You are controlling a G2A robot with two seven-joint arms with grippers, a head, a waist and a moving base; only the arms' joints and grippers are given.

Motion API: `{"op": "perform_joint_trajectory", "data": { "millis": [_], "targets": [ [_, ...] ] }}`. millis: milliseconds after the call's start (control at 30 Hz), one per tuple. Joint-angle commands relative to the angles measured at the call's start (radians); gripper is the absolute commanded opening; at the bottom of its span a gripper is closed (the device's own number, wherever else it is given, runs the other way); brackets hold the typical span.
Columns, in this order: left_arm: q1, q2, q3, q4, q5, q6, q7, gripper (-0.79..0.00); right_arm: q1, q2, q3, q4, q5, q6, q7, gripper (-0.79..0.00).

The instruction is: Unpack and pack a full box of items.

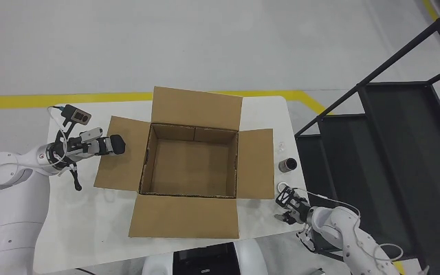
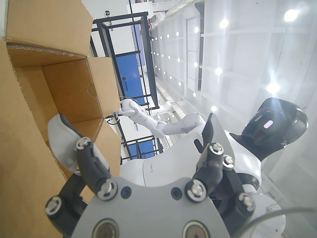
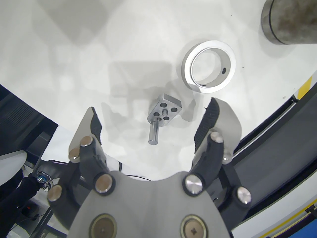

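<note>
Looking down, the top view shows one open cardboard box (image 1: 194, 165) at the middle of the white surface (image 1: 89, 227), its four flaps spread out. The left end effector (image 1: 115, 145) sits at the left flap's outer edge. Its wrist view shows the fingers (image 2: 64, 137) spread wide, gripping nothing. The right wrist view shows parts that look tiny from above. The right end effector (image 3: 153, 111), wide open and unladen, hovers over one small metal block with a pin (image 3: 163, 113). Nearby are one metal ring (image 3: 208, 66) and one dark cylinder (image 3: 287, 18), the cylinder cut off at the frame edge. One small clear item (image 1: 280, 146) beside the right flap is too small to identify.
</note>
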State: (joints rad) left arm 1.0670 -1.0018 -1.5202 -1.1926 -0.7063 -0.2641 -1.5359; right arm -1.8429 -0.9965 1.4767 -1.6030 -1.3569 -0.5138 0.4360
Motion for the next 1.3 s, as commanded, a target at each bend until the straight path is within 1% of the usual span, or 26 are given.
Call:
{"op": "perform_joint_trajectory", "data": {
  "millis": [0, 33, 367, 767, 1000, 1067, 1167, 1267],
  "targets": [
    [0.000, 0.000, 0.000, 0.000, 0.000, 0.000, 0.000, 0.000, 0.004, 0.000, -0.002, 0.006, -0.001, -0.002, -0.001, -0.745],
    [0.000, 0.000, 0.000, 0.000, 0.000, 0.000, 0.000, 0.000, 0.005, 0.000, -0.003, 0.009, -0.001, -0.003, 0.000, -0.785],
    [0.000, 0.000, 0.000, 0.000, 0.000, 0.000, 0.000, 0.000, 0.000, 0.007, 0.030, -0.005, 0.013, -0.017, 0.000, -0.785],
    [0.000, 0.000, 0.000, 0.000, 0.000, 0.000, 0.000, 0.000, -0.077, 0.024, 0.149, -0.111, 0.078, -0.088, 0.011, -0.785],
    [0.000, 0.000, 0.000, 0.000, 0.000, 0.000, 0.000, 0.000, -0.112, 0.032, 0.244, -0.140, 0.215, -0.155, -0.007, -0.785],
    [0.000, 0.000, 0.000, 0.000, 0.000, 0.000, 0.000, 0.000, -0.121, 0.033, 0.285, -0.157, 0.277, -0.168, -0.037, -0.785],
    [0.000, 0.000, 0.000, 0.000, 0.000, 0.000, 0.000, 0.000, -0.147, 0.034, 0.346, -0.205, 0.366, -0.189, -0.095, -0.785],
    [0.000, 0.000, 0.000, 0.000, 0.000, 0.000, 0.000, 0.000, -0.170, 0.035, 0.382, -0.269, 0.388, -0.194, -0.113, -0.785]
  ]
}}
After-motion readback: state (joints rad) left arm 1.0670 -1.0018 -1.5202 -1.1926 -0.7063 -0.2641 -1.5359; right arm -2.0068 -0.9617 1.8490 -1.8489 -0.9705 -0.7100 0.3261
